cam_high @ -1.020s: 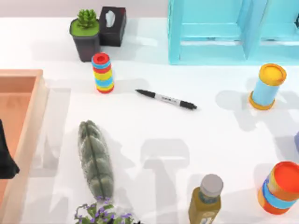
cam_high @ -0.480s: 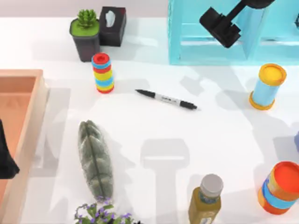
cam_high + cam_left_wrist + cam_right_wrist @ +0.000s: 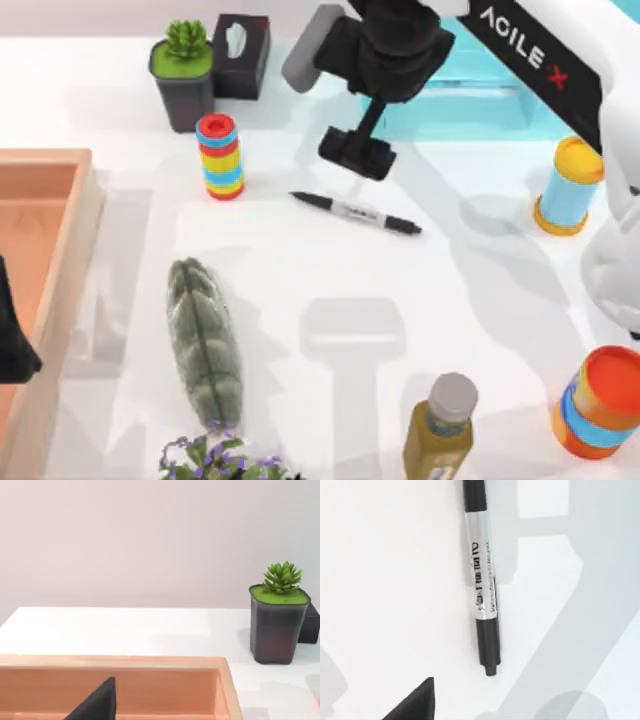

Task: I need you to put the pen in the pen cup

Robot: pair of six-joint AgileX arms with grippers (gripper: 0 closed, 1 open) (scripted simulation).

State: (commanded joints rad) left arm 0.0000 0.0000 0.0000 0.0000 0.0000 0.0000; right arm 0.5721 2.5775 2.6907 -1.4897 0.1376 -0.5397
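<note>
The right tool hangs above the surface just behind the pen, apart from it and holding nothing; whether its fingers are spread or closed I cannot tell. The pen lies flat near the middle of the surface, on a slant, its tapered tip toward the top view's left and its label band about midway along. The left tool sits parked at the left edge, over the wooden tray.

This looks like the approach step: the pen is not yet grasped. The next move likely calls for lowering onto the label band with the fingers straddling the slim barrel crosswise, then closing. No obvious pen cup stands out; the blue-and-yellow cylinder at the right is a possible candidate.
</note>
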